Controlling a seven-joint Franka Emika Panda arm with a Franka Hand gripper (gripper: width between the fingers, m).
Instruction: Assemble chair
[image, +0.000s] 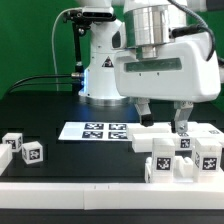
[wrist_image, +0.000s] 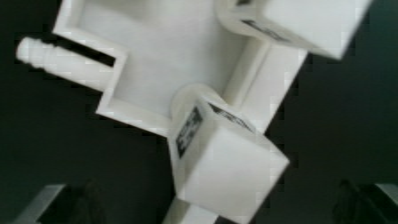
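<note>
Closest to you, a long white border rail (image: 70, 192) runs along the near edge of the black table (image: 50, 112); keep the arm clear of it. Just behind it, toward the near corner on the exterior view's right, sits the cluster of white blocky plastic chair pieces (image: 185, 155) with black-and-white square tags, and that is where your work lies. The white-bodied two-finger gripper (image: 166, 118) hangs right over this cluster with its jaws spread wide and nothing between them. In the wrist view you look down on a flat white plastic panel (wrist_image: 160, 70) with a stepped outline, a ribbed white peg (wrist_image: 54, 58) jutting from one side and a chunky white tagged block (wrist_image: 228, 155) lying against it; whether block and panel are joined cannot be told. The step looks like a pick from this cluster. Line the jaws up squarely across one piece, away from the peg, and lower straight. Close only when both fingers flank it evenly, or its neighbours may get shoved. Two small white tagged cubes (image: 32, 152) wait near the same edge on the exterior view's left, well apart from the cluster. Farther back lies the marker board (image: 100, 130), in front of the arm's white base (image: 100, 80).
</note>
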